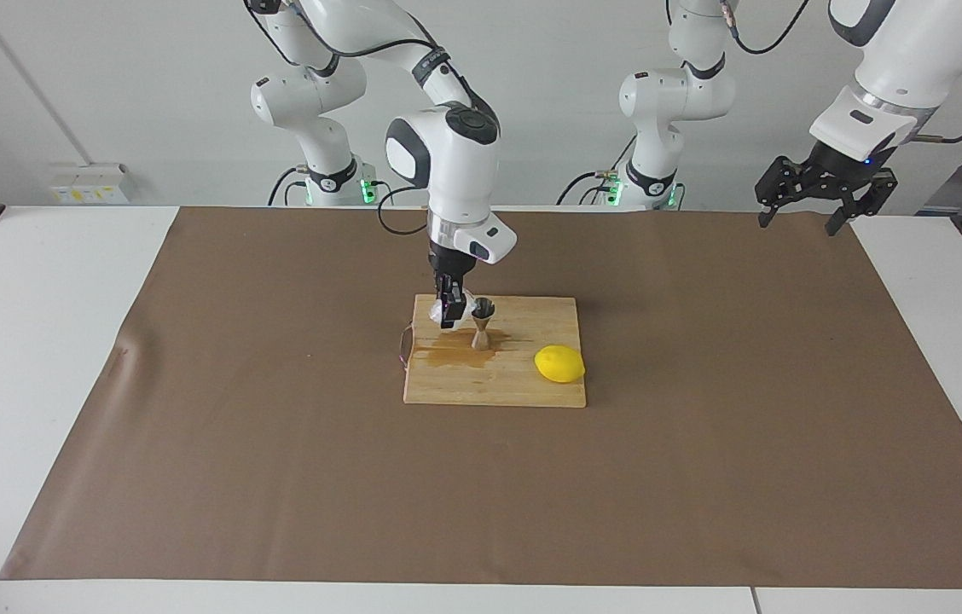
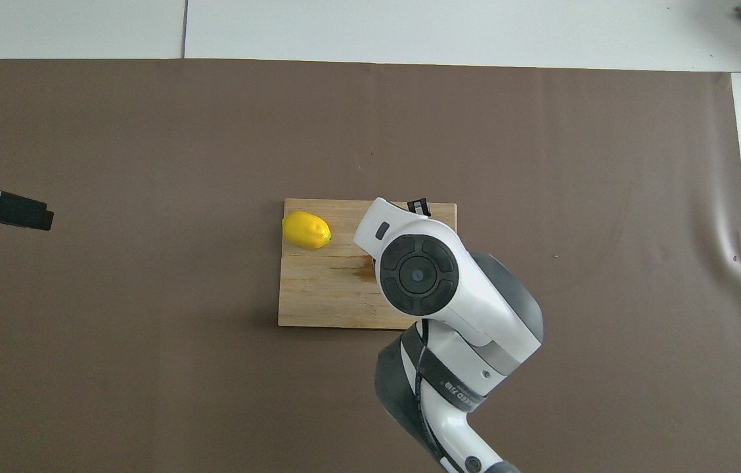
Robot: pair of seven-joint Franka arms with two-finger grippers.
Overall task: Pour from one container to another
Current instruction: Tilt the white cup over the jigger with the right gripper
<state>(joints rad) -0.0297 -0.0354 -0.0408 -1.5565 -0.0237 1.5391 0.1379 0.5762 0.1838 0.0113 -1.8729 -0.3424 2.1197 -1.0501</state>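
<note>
Pouring is judged to be under way. At frame centre in the facing view, the cup [image 1: 461, 309] is gripped by the closed fingers of the right gripper [image 1: 448, 312] and is tilted, its mouth at the rim of the jigger [image 1: 481, 322]. Whether the two touch cannot be told. The jigger stands upright on the board [image 1: 524, 385], just above centre of the frame. A brown wet stain [image 1: 445, 351] is spread on the wood around its foot, toward the right arm's end of the board, so some liquid appears to have been spilled. No stream is seen, and what is left in the cup or gathered in the jigger cannot be made out. In the overhead view both vessels are hidden under the right arm's wrist. What remains, it is judged, is for the cup to be emptied, righted and set down. A lemon [image 1: 559, 364] lies on the board, toward the left arm's end. The left gripper [image 1: 814, 198] is held open, waiting, at the upper right of the facing view.
</note>
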